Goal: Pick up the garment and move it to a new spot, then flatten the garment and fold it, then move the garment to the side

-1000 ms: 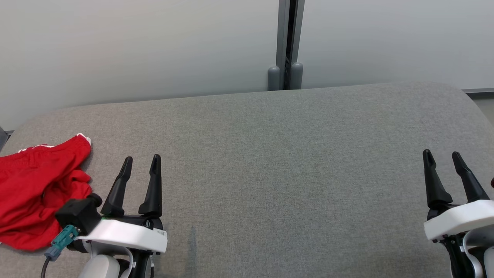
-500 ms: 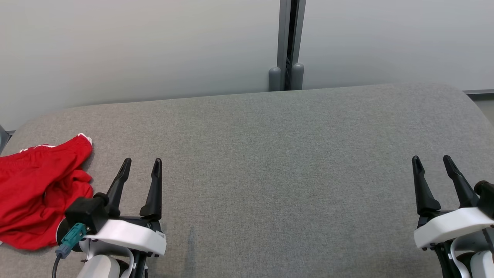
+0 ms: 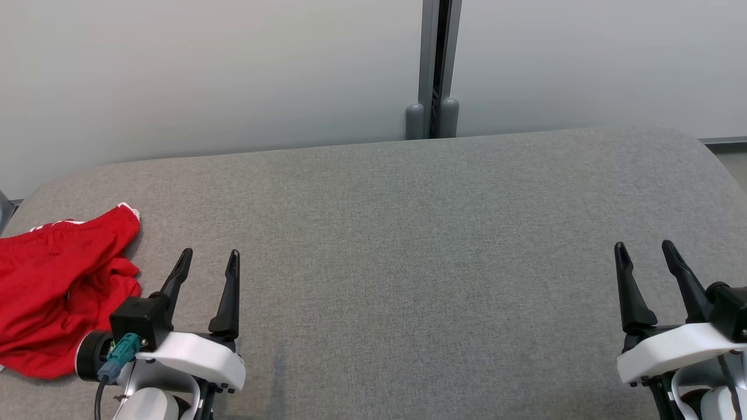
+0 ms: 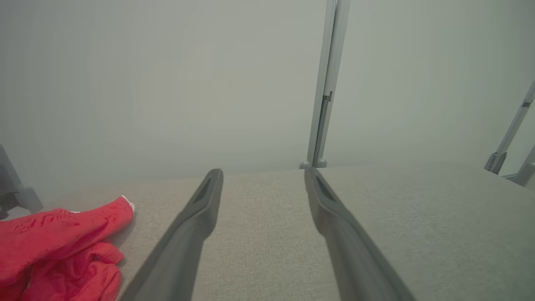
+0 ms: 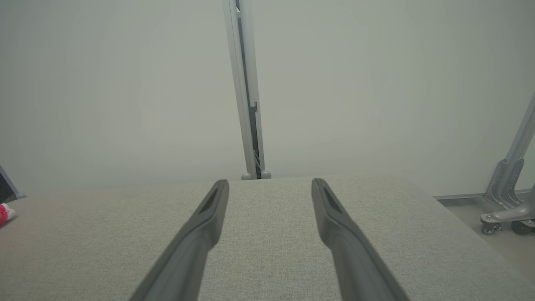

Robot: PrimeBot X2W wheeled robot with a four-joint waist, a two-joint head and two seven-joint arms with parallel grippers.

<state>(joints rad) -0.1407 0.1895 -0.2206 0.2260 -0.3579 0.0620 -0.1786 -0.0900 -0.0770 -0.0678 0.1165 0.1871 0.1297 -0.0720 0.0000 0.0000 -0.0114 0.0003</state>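
step: pickup, garment (image 3: 55, 291) untouched on worktop (image 3: 408, 245)
jaws: both open, empty
next: left gripper (image 3: 205, 261) probably reaches left, grabs it

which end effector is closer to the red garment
The left end effector, open just beside the crumpled red garment; the right end effector is far across the gray table.
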